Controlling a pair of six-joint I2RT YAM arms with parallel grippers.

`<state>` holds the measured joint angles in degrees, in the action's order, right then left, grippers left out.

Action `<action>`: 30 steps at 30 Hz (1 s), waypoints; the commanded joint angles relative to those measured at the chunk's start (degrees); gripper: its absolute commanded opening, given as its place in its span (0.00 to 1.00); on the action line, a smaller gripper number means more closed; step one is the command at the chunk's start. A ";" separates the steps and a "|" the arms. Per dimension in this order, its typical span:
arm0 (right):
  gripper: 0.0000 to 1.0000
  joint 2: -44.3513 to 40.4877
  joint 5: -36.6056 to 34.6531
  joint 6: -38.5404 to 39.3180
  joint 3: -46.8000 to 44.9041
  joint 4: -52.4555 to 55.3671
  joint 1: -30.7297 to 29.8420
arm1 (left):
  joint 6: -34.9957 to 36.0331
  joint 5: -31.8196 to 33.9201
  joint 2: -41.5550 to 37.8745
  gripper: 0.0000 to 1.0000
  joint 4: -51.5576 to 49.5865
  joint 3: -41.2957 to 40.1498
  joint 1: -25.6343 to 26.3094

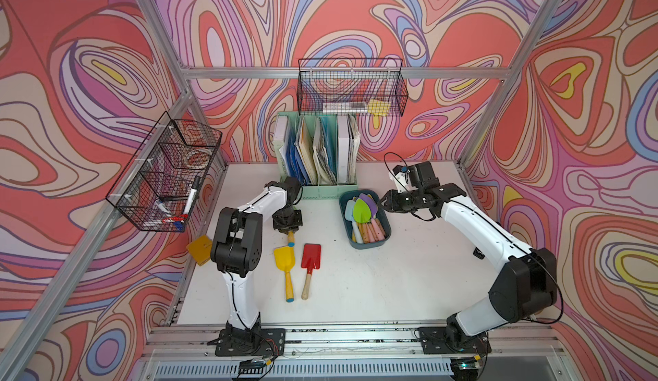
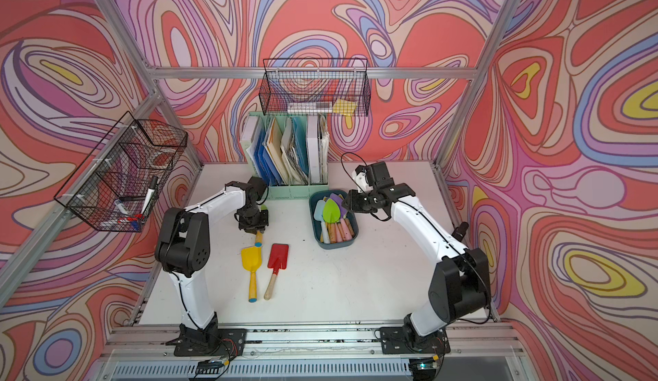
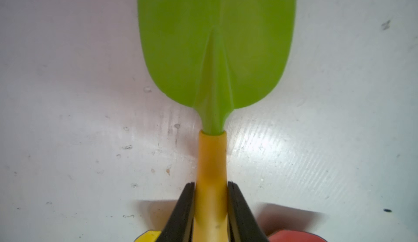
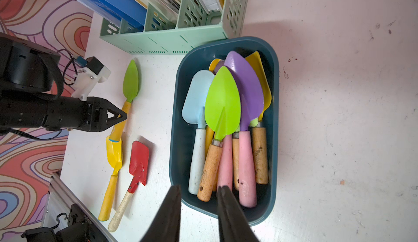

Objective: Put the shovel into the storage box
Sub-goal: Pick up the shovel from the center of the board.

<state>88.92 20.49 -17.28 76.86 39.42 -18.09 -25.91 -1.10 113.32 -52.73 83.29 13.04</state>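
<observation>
Your left claw (image 3: 210, 184) is pinching the yellow handle of the green shovel (image 3: 214, 48). In the left wrist view its two black fingers (image 3: 183, 207) press against either side of the handle, and the green blade lies flat on the white table (image 3: 67, 116). In both top views that shovel sits left of centre, mostly hidden under the claw. Only the handle end pokes out below the claw, just above the blade of the yellow shovel (image 1: 285, 258). The red shovel (image 1: 311, 254) lies just to the right of the yellow one. The storage box (image 1: 366, 245) is right of centre, just in front of the mint file holder (image 1: 317, 192), and is already packed with other shovels. Your right claw (image 1: 382, 201) hangs at the box's upper right edge. The right wrist view shows its fingers (image 4: 174, 198) spread apart with nothing between them.
</observation>
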 commanded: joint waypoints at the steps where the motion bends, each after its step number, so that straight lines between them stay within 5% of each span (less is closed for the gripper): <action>1: 0.29 -1.90 -0.45 -0.21 -0.48 -0.81 -0.46 | 0.77 0.98 -0.37 0.17 -1.82 1.24 -0.03; 18: 0.28 -1.78 0.20 -0.82 -0.48 -1.50 -0.44 | 0.66 2.40 -4.99 0.00 -0.79 -1.20 1.51; 30: 0.28 2.64 7.43 -2.56 0.78 -4.96 -1.30 | 1.06 2.92 -13.51 0.00 -2.74 -1.20 6.19</action>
<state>89.52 24.75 -19.03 76.88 36.14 -18.31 -25.34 0.91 102.63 -53.54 82.37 18.11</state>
